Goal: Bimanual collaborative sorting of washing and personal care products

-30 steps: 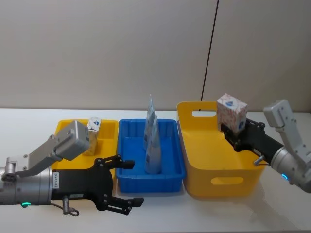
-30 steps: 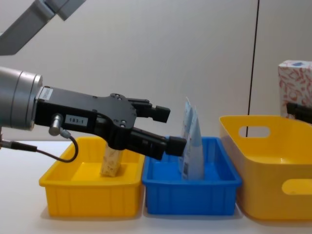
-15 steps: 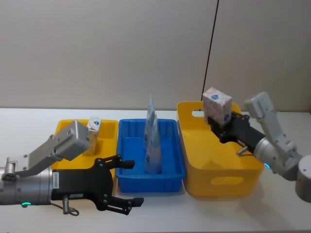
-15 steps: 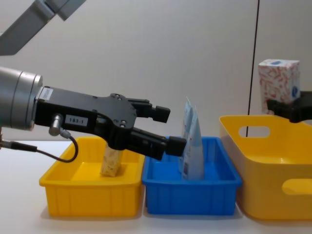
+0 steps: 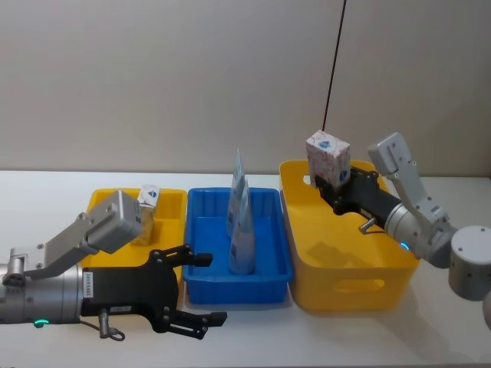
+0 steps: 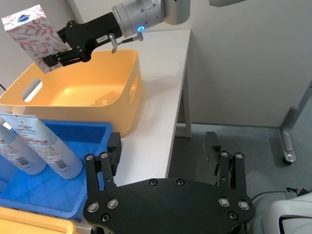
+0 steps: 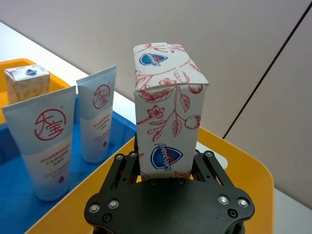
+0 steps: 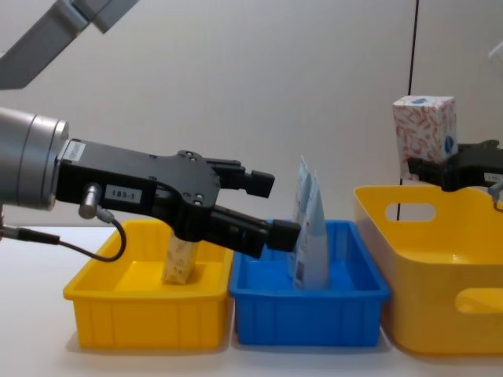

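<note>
A white pack with red leaf print and a small blue mark is held in the air, close to upright. It sits above the rear of the large yellow bin, on the side nearest the blue bin. The right gripper grips it low down, its fingers closed against the pack's two sides, and the arm reaches in from the right. In the chest view the pack is above the bin's rim and clear of it.

Two pale blue-and-white squeeze tubes stand in the blue bin with their points up, standing slightly apart. Another leaf-print pack stands in the small yellow bin on the left. The three bins sit side by side on the white surface.

The left gripper hangs low in front of the small yellow and blue bins. Its fingers are spread wide and hold nothing.
</note>
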Robot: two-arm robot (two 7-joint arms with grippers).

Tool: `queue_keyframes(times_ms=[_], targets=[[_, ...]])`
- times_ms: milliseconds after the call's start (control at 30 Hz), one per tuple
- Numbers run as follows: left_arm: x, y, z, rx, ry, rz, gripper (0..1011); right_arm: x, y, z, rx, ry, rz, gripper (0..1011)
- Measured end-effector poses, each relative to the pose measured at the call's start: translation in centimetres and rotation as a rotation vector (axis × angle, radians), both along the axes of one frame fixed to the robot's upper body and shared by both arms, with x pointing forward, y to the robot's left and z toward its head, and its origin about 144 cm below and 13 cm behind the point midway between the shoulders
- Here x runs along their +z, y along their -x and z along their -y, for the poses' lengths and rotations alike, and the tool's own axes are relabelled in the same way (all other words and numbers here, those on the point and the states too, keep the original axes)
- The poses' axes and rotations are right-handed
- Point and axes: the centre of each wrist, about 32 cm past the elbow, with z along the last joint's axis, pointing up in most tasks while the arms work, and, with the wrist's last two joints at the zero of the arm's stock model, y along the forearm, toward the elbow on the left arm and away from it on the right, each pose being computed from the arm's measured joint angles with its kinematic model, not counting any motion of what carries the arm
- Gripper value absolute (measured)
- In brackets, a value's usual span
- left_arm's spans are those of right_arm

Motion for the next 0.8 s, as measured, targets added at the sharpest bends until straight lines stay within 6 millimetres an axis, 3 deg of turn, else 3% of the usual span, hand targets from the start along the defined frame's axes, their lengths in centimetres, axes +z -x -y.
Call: queue_keyframes(times_ms=[800], targets=[[0.0,0.0,0.0,0.000,0.000,0.000,1001,-1.4,-1.9,-0.3,-0.100,-0.001,-0.077,383]])
